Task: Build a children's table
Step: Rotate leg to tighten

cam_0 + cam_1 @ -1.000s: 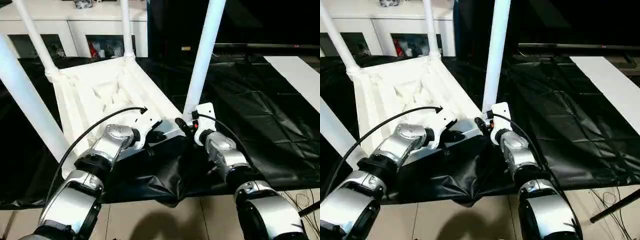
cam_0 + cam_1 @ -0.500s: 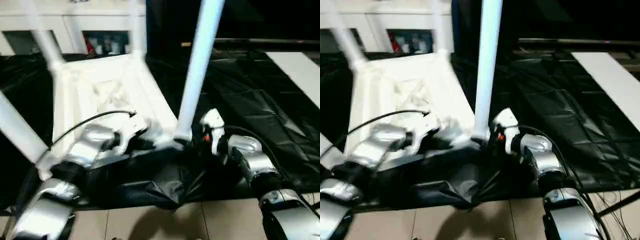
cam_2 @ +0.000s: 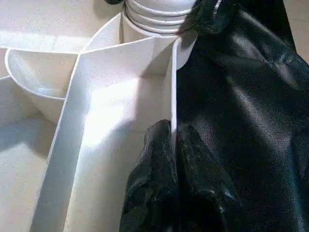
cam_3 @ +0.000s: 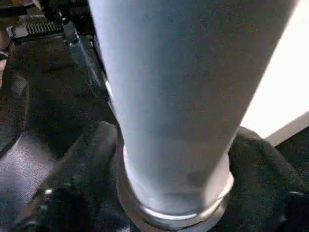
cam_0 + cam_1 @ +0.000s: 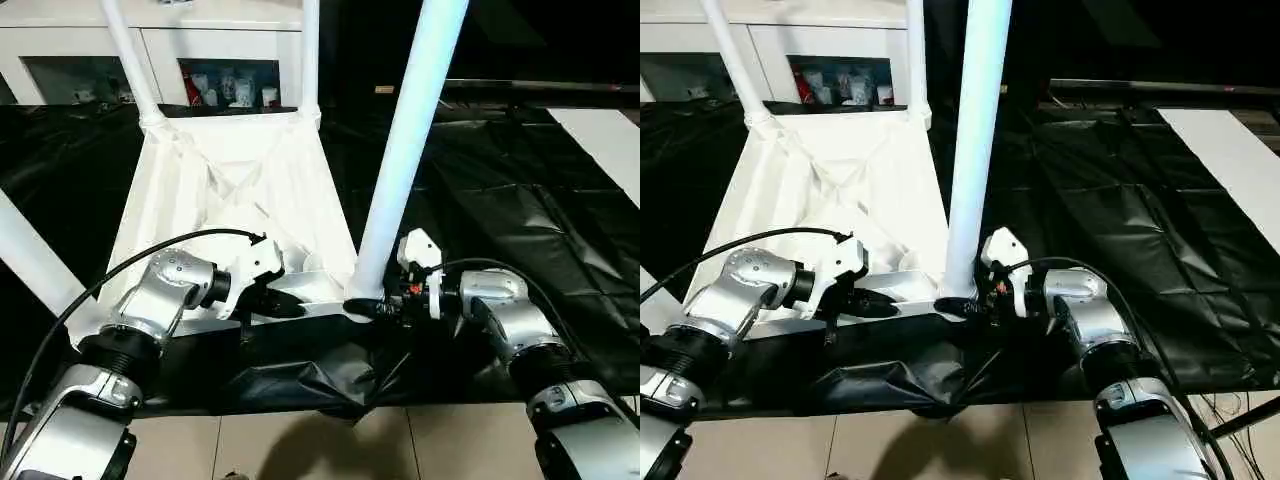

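The children's table lies upside down on a black sheet, its ribbed white tabletop (image 5: 230, 190) facing up with four white legs standing in the corner sockets. My left gripper (image 5: 285, 308) is shut on the tabletop's near rim. In the left wrist view its black fingers (image 3: 154, 169) pinch the thin white wall. My right gripper (image 5: 372, 307) reaches in from the right at the foot of the near right leg (image 5: 405, 150). Its fingers (image 4: 91, 159) press against both sides of that leg (image 4: 178, 96) just above the socket collar.
A white glass-door cabinet (image 5: 200, 40) stands behind the table. The black sheet (image 5: 520, 200) spreads far to the right, with a white board (image 5: 610, 135) at its right edge. Tiled floor (image 5: 300, 450) and a loose cable (image 5: 1240, 420) lie at the near edge.
The view has shifted. My right gripper has turned beside the near right leg, its fingers now round the leg's foot. My left gripper keeps its hold.
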Motion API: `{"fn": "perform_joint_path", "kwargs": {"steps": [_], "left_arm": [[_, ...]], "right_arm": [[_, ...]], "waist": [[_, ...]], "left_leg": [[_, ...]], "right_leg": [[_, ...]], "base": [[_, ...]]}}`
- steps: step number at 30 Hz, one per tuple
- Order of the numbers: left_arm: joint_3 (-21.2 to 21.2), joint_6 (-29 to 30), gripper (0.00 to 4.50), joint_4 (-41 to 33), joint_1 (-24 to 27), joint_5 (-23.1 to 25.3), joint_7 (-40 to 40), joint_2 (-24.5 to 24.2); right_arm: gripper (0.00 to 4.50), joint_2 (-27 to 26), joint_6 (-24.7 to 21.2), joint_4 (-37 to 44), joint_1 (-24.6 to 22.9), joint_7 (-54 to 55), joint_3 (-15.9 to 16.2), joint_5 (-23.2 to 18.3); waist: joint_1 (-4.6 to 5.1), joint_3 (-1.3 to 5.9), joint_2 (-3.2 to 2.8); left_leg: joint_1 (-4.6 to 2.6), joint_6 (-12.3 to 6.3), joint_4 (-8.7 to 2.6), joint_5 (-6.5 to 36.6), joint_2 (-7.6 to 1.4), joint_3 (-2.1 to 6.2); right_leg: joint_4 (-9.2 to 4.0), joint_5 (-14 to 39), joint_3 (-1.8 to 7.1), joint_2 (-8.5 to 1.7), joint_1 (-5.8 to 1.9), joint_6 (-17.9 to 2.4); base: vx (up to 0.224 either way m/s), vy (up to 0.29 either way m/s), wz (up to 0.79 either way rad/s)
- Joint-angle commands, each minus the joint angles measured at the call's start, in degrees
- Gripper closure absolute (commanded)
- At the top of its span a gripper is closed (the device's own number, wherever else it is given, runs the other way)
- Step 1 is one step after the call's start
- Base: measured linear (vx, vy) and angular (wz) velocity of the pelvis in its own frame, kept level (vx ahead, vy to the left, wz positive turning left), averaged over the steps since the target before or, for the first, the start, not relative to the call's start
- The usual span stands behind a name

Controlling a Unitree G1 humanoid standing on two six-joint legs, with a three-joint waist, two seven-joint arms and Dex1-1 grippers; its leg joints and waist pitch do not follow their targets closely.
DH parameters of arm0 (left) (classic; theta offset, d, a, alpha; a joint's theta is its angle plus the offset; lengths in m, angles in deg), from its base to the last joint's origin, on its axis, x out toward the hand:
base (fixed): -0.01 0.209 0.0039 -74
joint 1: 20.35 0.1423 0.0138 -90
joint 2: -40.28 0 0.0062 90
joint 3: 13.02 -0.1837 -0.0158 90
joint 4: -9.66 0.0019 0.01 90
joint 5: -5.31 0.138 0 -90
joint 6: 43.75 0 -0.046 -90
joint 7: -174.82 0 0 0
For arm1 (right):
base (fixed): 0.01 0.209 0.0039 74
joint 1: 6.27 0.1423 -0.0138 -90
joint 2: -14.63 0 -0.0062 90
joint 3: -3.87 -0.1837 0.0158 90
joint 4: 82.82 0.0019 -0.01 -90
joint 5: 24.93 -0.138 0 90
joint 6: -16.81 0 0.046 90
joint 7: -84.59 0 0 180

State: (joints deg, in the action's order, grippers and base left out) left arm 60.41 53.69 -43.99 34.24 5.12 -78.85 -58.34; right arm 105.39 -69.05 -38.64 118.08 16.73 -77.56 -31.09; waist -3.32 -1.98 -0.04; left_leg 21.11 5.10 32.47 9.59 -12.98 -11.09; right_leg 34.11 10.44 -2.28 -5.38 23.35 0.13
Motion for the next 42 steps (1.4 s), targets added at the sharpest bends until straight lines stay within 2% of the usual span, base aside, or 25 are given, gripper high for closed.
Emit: {"fn": "perform_joint_path", "kwargs": {"steps": [1, 2, 6, 9, 10, 12, 13, 15, 17, 19, 20, 22, 25, 26, 27, 28, 29, 32, 33, 34, 35, 36, 40, 41, 42], "left_arm": [[-1.6, 0.5, 4.5, 0.2, 1.2, 0.8, -2.1, -0.1], [-1.5, 0.2, 4.5, 0.7, 1.1, 0.8, -1.9, 0.0], [-1.5, 0.3, 4.5, 0.9, 1.1, 0.6, -1.7, 0.1], [-1.6, 1.2, 4.5, 0.7, 1.2, 0.2, -2.3, 0.2], [-1.8, 1.9, 4.5, 0.7, 1.4, 0.1, -2.7, 0.1], [-1.7, 2.3, 4.5, 0.8, 1.4, 0.1, -2.4, 0.3], [-1.3, 2.9, 4.5, 2.1, 0.9, 0.5, 0.2, 1.3], [-0.9, 3.2, 4.5, 3.0, 0.4, 1.0, 2.4, 2.1], [0.0, 4.1, 4.5, 6.4, -1.5, 2.5, 9.8, 4.7], [0.8, 5.2, 4.5, 8.9, -3.0, 3.8, 16.5, 6.8], [1.2, 6.1, 4.5, 10.1, -3.9, 4.1, 19.8, 8.3], [2.1, 7.3, 4.5, 12.1, -5.4, 4.6, 25.9, 10.8], [3.3, 7.8, 4.5, 15.1, -7.6, 4.9, 33.3, 14.1], [3.3, 7.8, 4.5, 15.4, -7.8, 5.0, 33.7, 14.4], [3.3, 7.7, 4.5, 16.0, -8.2, 5.2, 34.5, 15.1], [3.0, 7.0, 4.5, 16.5, -8.5, 5.4, 34.5, 15.7], [2.6, 6.6, 4.5, 16.7, -8.6, 5.7, 34.1, 15.9], [1.4, 5.4, 4.5, 16.6, -8.4, 6.8, 32.7, 15.4], [1.2, 5.2, 4.5, 16.5, -8.3, 6.9, 32.4, 15.3], [1.0, 5.2, 4.5, 16.0, -8.0, 7.1, 31.7, 15.0], [0.8, 5.1, 4.5, 15.3, -7.6, 7.1, 30.9, 14.6], [0.7, 5.2, 4.5, 14.6, -7.3, 7.0, 30.1, 14.2], [0.3, 4.5, 4.5, 11.9, -6.1, 6.8, 26.2, 11.2], [0.2, 4.2, 4.5, 11.5, -5.8, 6.7, 25.3, 10.7], [0.1, 3.6, 4.5, 10.7, -5.4, 6.5, 23.6, 9.8]], "right_arm": [[1.21, 0.6, -0.9, 0.5, 0.3, -0.2, 0.0, 0.2], [1.42, 0.6, -1.1, 0.7, 0.2, 0.0, -0.1, 0.0], [1.74, 0.5, -1.9, 1.7, -0.3, 0.0, -0.4, -0.8], [1.8, 0.3, -2.3, 1.8, -0.7, -0.8, -0.8, -1.5], [1.83, -0.2, -1.9, 0.9, -0.7, 0.6, -1.1, -1.2], [1.83, -1.0, -1.8, 0.0, -0.5, 3.0, -1.5, -0.8], [1.83, -2.9, -0.7, -2.8, 0.4, 10.5, -2.7, 0.3], [1.84, -4.1, 0.0, -4.5, 1.0, 15.2, -3.4, 1.0], [1.84, -7.3, -0.4, -7.8, 2.3, 24.9, -5.5, 0.8], [1.84, -9.9, -0.8, -9.7, 3.3, 32.0, -6.9, 0.5], [1.84, -11.3, -1.1, -10.7, 3.9, 36.1, -7.3, 0.7], [1.85, -13.4, -1.3, -12.0, 4.9, 41.7, -7.8, 1.0], [1.85, -16.5, -1.7, -13.2, 6.3, 48.8, -7.8, 2.1], [1.85, -16.7, -1.6, -13.4, 6.4, 49.1, -7.8, 2.2], [1.85, -17.3, -1.3, -13.6, 6.7, 49.8, -7.5, 2.8], [1.85, -17.7, -0.3, -13.7, 7.1, 49.5, -6.8, 3.6], [1.85, -17.8, 0.7, -13.6, 7.3, 48.3, -6.4, 4.0], [1.85, -17.6, 2.8, -12.6, 7.0, 44.4, -6.5, 3.4], [1.5, -17.5, 3.0, -12.5, 7.0, 44.0, -6.6, 3.2], [1.29, -17.2, 3.6, -11.9, 6.7, 42.5, -6.9, 2.3], [1.15, -16.9, 3.9, -11.1, 6.4, 40.4, -7.2, 1.2], [1.13, -16.6, 3.9, -10.3, 6.2, 38.6, -7.4, 0.4], [0.71, -12.9, 3.9, -8.0, 5.8, 30.3, -6.7, -0.6], [0.65, -12.4, 3.6, -7.6, 5.7, 28.9, -6.6, -0.8], [0.57, -10.8, 3.3, -6.5, 5.3, 25.6, -5.6, -0.6]], "waist": [[0.16, 3.38, -0.16], [0.21, 3.37, -0.28], [0.22, 3.4, -0.2], [0.13, 3.46, -0.18], [0.13, 3.48, -0.41], [0.16, 3.46, -0.44], [0.24, 3.4, -0.48], [0.71, 3.09, -0.49], [1.64, 2.75, -0.51], [1.89, 2.77, -0.37], [1.87, 2.67, -0.34], [1.84, 2.76, -0.25], [1.65, 2.77, -0.76], [1.65, 2.8, -0.6], [1.59, 2.91, -0.69], [1.57, 2.85, -0.52], [1.62, 2.97, -0.72], [1.63, 3.1, -0.5], [1.58, 3.1, -0.58], [1.65, 3.08, -0.2], [1.46, 3.13, -0.28], [1.53, 3.1, 0.2], [1.6, 3.13, 0.1], [1.87, 3.06, 0.05], [1.92, 3.0, 0.04]], "left_leg": [[-0.74, -3.37, -3.05, 11.4, -0.03, -0.52], [-0.74, -3.35, -3.05, 11.5, -0.02, -0.52], [-0.77, -3.34, -3.03, 11.5, -0.03, -0.51], [-0.76, -3.48, -2.96, 11.1, -0.02, -0.54], [-0.75, -3.5, -2.94, 10.9, 0.01, -0.51], [-0.75, -3.31, -2.96, 10.5, 0.02, -0.49], [-0.79, -3.1, -3.03, 11.4, 0.02, -0.48], [-0.67, -1.52, -3.4, 13.8, 0.16, -0.3], [-1.01, 0.48, -3.67, 18.2, 0.3, -0.1], [-1.16, 1.26, -3.79, 20.1, 0.37, 0.17], [-1.29, 1.4, -3.72, 20.7, 0.37, 0.15], [-1.36, 1.45, -3.7, 20.7, 0.43, 0.09], [-1.27, 1.34, -3.7, 20.5, 0.55, 0.11], [-1.39, 1.28, -3.72, 20.8, 0.55, 0.05], [-1.42, 1.02, -3.63, 20.7, 0.56, 0.04], [-1.07, 0.47, -3.67, 20.2, 0.58, 0.01], [-1.01, 0.08, -3.64, 19.8, 0.61, 0.01], [-0.77, -0.85, -3.55, 18.3, 0.56, -0.06], [-0.8, -1.03, -3.55, 18.1, 0.54, -0.06], [-0.66, -1.41, -3.53, 17.8, 0.52, -0.12], [-0.69, -1.78, -3.51, 17.6, 0.45, -0.07], [-0.51, -2.08, -3.48, 17.3, 0.42, -0.15], [-0.03, -3.08, -3.49, 15.6, 0.4, 0.02], [0.25, -3.14, -3.59, 15.2, 0.4, 0.12], [0.26, -3.07, -3.65, 15.3, 0.39, 0.15]], "right_leg": [[-2.72, 2.7, 1.05, -1.19, -2.89, -15.6], [-2.75, 2.8, 1.05, -1.18, -2.9, -15.6], [-2.73, 3.0, 1.05, -1.17, -2.95, -15.6], [-2.66, 2.5, 1.06, -1.21, -2.97, -15.7], [-2.63, 2.0, 1.03, -1.17, -2.97, -15.8], [-2.57, 1.6, 1.04, -1.22, -2.94, -15.9], [-2.69, 2.6, 0.98, -1.19, -2.92, -15.9], [-3.05, 6.6, 1.02, -1.36, -2.84, -15.2], [-3.86, 14.0, 1.18, -1.45, -2.36, -13.5], [-4.33, 19.1, 1.09, -1.54, -2.38, -11.6], [-4.61, 20.8, 1.2, -1.62, -1.97, -10.9], [-4.74, 21.3, 1.21, -1.46, -1.83, -10.4], [-4.78, 19.8, 1.19, -1.32, -1.72, -10.2], [-4.88, 19.8, 1.16, -1.21, -1.64, -10.2], [-4.8, 18.7, 1.15, -1.19, -1.69, -10.4], [-4.8, 17.7, 1.14, -1.22, -1.88, -10.5], [-4.77, 17.1, 1.1, -1.2, -1.97, -10.4], [-4.56, 14.9, 1.09, -1.29, -2.22, -11.0], [-4.55, 14.8, 1.08, -1.31, -2.21, -11.0], [-4.59, 14.8, 1.09, -1.3, -2.26, -11.0], [-4.5, 15.0, 1.08, -1.44, -2.33, -11.1], [-4.5, 14.8, 1.08, -1.42, -2.37, -11.1], [-4.17, 13.6, 0.92, -1.49, -2.81, -11.2], [-4.02, 13.3, 0.87, -1.48, -2.91, -11.2], [-4.13, 13.7, 0.84, -1.51, -2.9, -11.1]], "base": [[0.0, 0.0, 0.0], [0.0, 0.0, 0.0], [0.0, 0.0, 0.0], [0.0, 0.0, 0.0], [0.0, 0.0, 0.0], [0.0, 0.0, 0.0], [0.0, 0.0, 0.0], [0.0, 0.0, 0.0], [0.0, 0.0, 0.0], [0.0, 0.0, 0.0], [0.0, 0.0, 0.0], [0.0, 0.0, 0.0], [0.0, 0.0, 0.0], [0.0, 0.0, 0.0], [0.0, 0.0, 0.0], [0.0, 0.0, 0.0], [0.0, 0.0, 0.0], [0.0, 0.0, 0.0], [0.0, 0.0, 0.0], [0.0, 0.0, 0.0], [0.0, 0.0, 0.0], [0.0, 0.0, 0.0], [0.0, 0.0, 0.0], [0.0, 0.0, 0.0], [0.0, 0.0, 0.0]]}}
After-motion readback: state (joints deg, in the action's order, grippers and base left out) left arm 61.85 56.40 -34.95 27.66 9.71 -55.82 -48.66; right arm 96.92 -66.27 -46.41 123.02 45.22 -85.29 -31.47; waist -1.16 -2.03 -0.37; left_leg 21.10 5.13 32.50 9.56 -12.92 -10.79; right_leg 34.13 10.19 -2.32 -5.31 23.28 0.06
